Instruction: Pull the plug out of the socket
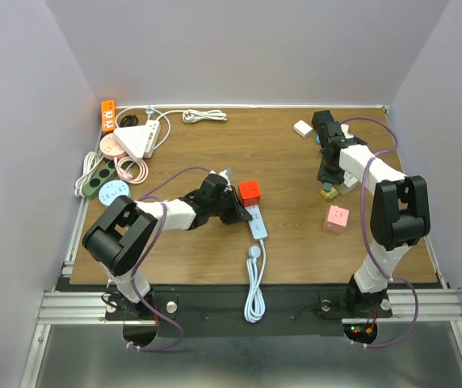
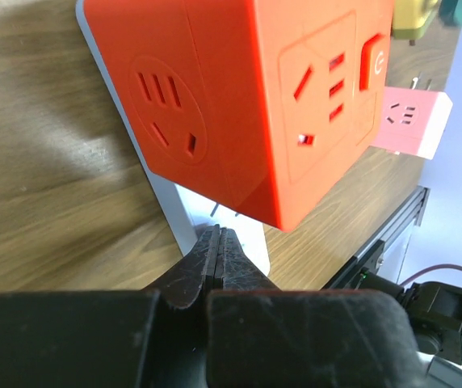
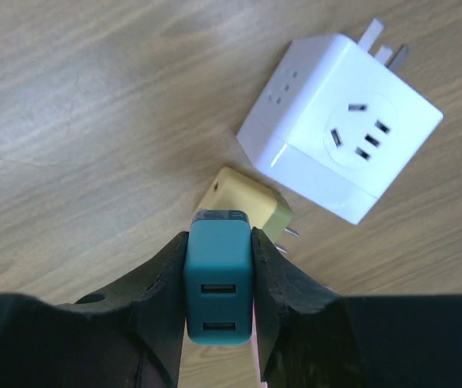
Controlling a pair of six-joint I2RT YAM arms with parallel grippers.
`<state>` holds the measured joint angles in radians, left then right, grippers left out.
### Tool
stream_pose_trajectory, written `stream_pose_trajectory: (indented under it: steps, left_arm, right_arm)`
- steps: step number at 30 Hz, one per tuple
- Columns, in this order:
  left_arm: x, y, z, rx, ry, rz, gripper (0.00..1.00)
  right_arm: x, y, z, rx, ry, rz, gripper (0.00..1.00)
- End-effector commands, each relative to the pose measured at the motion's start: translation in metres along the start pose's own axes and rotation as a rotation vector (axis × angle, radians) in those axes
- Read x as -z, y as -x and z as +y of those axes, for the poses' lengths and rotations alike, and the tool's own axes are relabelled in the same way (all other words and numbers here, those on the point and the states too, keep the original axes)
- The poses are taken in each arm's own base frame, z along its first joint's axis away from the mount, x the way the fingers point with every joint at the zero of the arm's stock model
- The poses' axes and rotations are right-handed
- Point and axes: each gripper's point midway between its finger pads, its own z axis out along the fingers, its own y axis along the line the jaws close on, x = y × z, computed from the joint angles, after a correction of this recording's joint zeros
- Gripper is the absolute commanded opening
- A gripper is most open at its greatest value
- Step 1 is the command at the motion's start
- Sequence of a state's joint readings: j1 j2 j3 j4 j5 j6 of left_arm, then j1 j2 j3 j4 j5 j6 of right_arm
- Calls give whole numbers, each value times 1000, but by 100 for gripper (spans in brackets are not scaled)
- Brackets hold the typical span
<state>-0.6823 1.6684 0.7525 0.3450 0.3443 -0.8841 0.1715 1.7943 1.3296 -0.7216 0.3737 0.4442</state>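
Poster: Plug-pulling question. Right gripper (image 3: 219,239) is clamped on both sides of a teal plug (image 3: 218,299), with the USB ports facing the wrist camera. A yellow adapter (image 3: 239,198) sits right behind it on the table (image 3: 69,97), touching or nearly so, its prongs poking out sideways. Is the teal one seated in it or already free?

Reply: Can't tell from that angle, the teal body hides the joint. My guess is the grip is made and letting go is the step in hand. The yellow piece lies loose with nothing pinning it. The move wants the fingers opened, and the teal plug left there.

Poster: And the left gripper (image 2: 218,242)?

Reply: Fingers pressed together with nothing between them. The tips are just beside a red cube socket (image 2: 239,97) that stands on a white power strip (image 2: 181,214) mid-table, well apart from the right side. That cube could equally be the plug meant. If so, those fingers need to spread and straddle the cube before any pull, with the strip kept from lifting. White cube adapter (image 3: 336,153) next to the yellow one is untouched.
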Motion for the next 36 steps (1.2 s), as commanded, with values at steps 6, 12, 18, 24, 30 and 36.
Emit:
stream_pose_trajectory:
  steps: [6,12,18,24,30,36]
  left_arm:
    - [14,4,-19,-31,16,-10,0]
    - [15,4,-18,-20,19,-20,0]
    - [11,3,-16,10,17,-18,0]
    - [16,12,-20,25,15,-71,0]
    - [19,9,-17,67,-10,-95,0]
    - [24,7,-20,125,-42,-113,0]
  right_arm:
    - [15,30,8,-18,57,-70,79]
    - [57,58,28,-8,225,-141,100]
    - [109,69,68,77,435,-200,100]
    - [137,26,140,271,612,-150,100]
    - [156,-7,195,378,722,-128,100]
    - [154,-31,222,436,761,-87,100]
